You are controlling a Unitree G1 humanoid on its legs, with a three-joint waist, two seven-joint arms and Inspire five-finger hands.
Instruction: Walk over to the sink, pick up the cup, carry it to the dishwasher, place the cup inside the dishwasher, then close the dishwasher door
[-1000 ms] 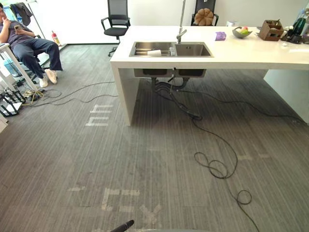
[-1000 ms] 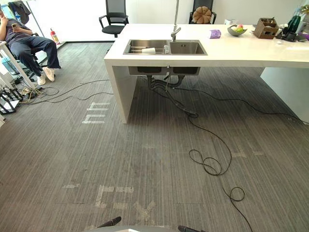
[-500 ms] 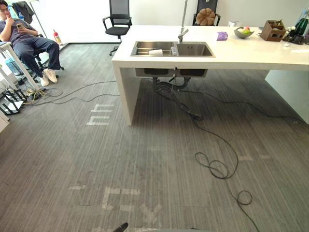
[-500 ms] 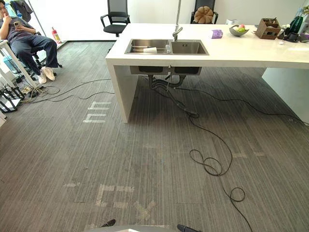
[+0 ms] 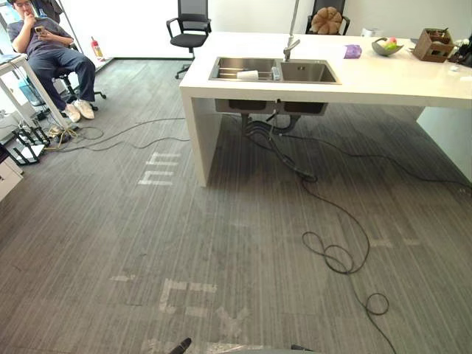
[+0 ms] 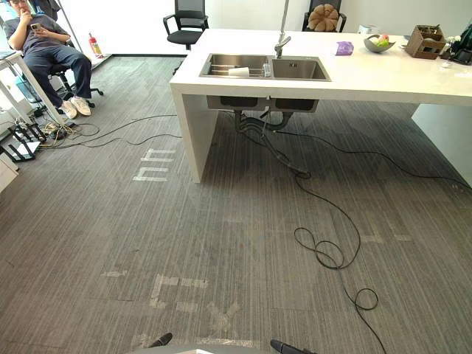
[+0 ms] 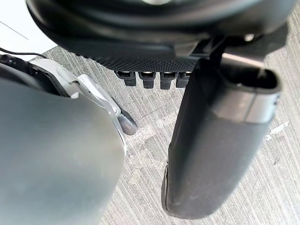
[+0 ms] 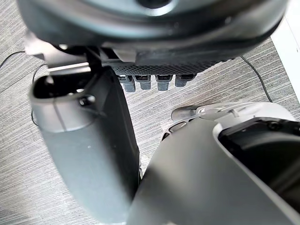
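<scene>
**Cup lies in the sink, both hands empty**

Seen from the head, the white bench [image 5: 383, 77] stands across the carpet floor [image 5: 221, 243] from about 12 to 2 o'clock. A steel double sink [image 5: 313, 72] is set into its near end. The cup [image 5: 248, 75], pale and lying on its side, rests in the basin on the 9 o'clock side, close to the divider between the two basins. The tap [image 5: 292, 46] rises just behind that divider.

Further along the bench toward 2 o'clock sit a small purple item [image 5: 352, 51], a bowl [image 5: 387, 46] with fruit in it, and a wooden box [image 5: 433, 44], each apart from the others. A black office chair [image 5: 189, 22] stands beyond the bench's end at 11 o'clock. A person [image 5: 48, 51] sits at 10 o'clock, well apart from the bench. Pale tape marks [image 5: 158, 168] lie on the carpet near the bench's leg panel.

The left hand [image 7: 215, 140] hangs over the carpet with its fingers [image 7: 150, 79] straight and relaxed, holding nothing. The right hand [image 8: 84, 150] likewise has loose, uncurled fingers [image 8: 161, 82] and is empty. In the head views the tips of both hands show at 6 o'clock, well apart from the cup.
</scene>
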